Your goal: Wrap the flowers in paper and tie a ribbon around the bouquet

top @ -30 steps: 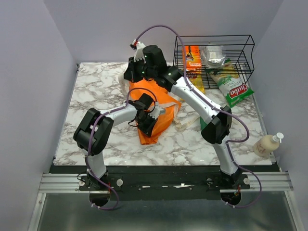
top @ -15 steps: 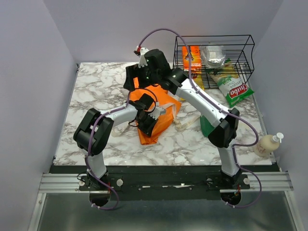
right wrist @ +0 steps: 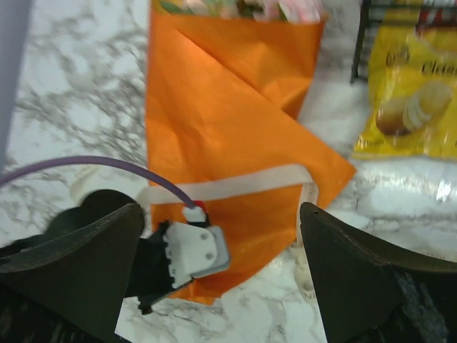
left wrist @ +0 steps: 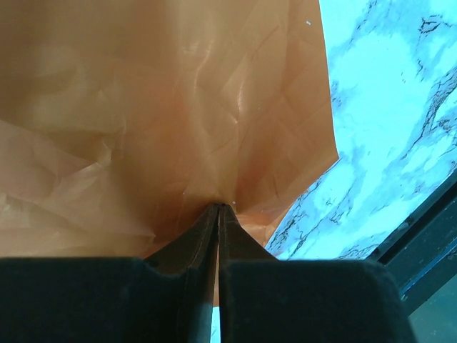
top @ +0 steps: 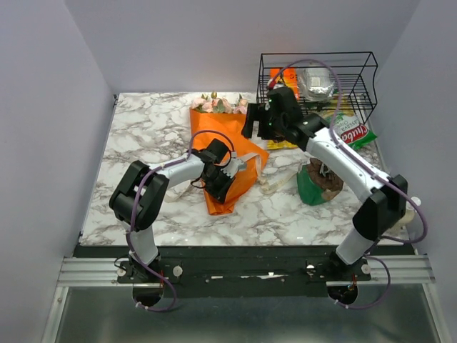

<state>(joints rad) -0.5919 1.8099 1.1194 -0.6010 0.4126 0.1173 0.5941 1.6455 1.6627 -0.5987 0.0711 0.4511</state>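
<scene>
Orange paper (top: 227,153) lies folded lengthwise on the marble counter (top: 143,139), mid-field. The flowers (top: 218,104) show at its far, open end, and its near end tapers to a blunt point. The sheet looks thin, light and crinkled. It will probably crease rather than spring, slide readily on the polished stone, and tear if dragged by one corner. A hold on a doubled fold near the waist therefore seems sounder than one on a single free edge. The blooms and thin stems look fragile and should be pressed only through the paper. The ribbon (right wrist: 235,182), a flat floppy cream strip, crosses the lower half of the wrap. It would best be taken by a loose end, since it offers no stiffness to push against.

The left fingers (left wrist: 216,229) are clenched on a pinch of paper near the near end. The right fingers (top: 250,123) stand fully released, poised above the far right side of the wrap and grasping nothing.

Views compared: the left wrist view alone confirms the pinch, with creases radiating from the closed tips. The right wrist view alone shows the diagonal overlap of the fold and the ribbon's line across it. The top view places the bundle relative to the wire basket (top: 318,71) and snack bags (top: 348,132), which stand at the right, the yellow bag close beside the wrap.
</scene>
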